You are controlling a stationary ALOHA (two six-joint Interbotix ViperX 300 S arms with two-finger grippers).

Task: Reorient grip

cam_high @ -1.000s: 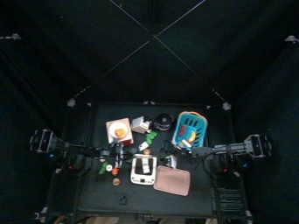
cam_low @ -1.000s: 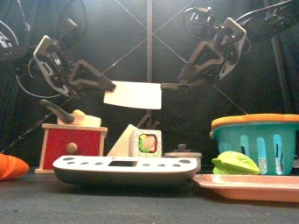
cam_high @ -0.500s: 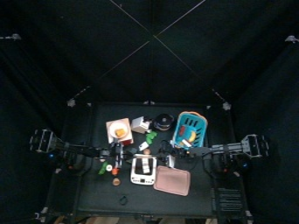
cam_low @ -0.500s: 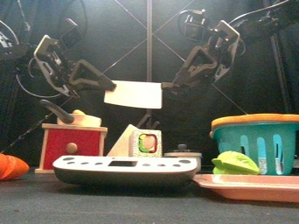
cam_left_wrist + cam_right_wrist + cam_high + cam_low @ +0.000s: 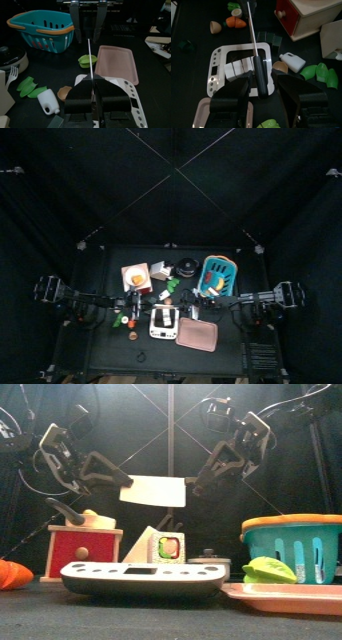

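The left end effector (image 5: 89, 92) is clamping the white flat tool (image 5: 154, 491), jaws together on its thin edge, holding it aloft over the middle of the worktop (image 5: 160, 622). The right end effector (image 5: 256, 82) is straddling the tool, jaws wide apart, gripping nothing. Recommendation: close the right squarely before the left releases.

A white scale (image 5: 127, 97) is lying under the left jaws, a pink tray (image 5: 117, 60) is sitting just beyond them, and a teal basket (image 5: 43, 32) is standing farther off.
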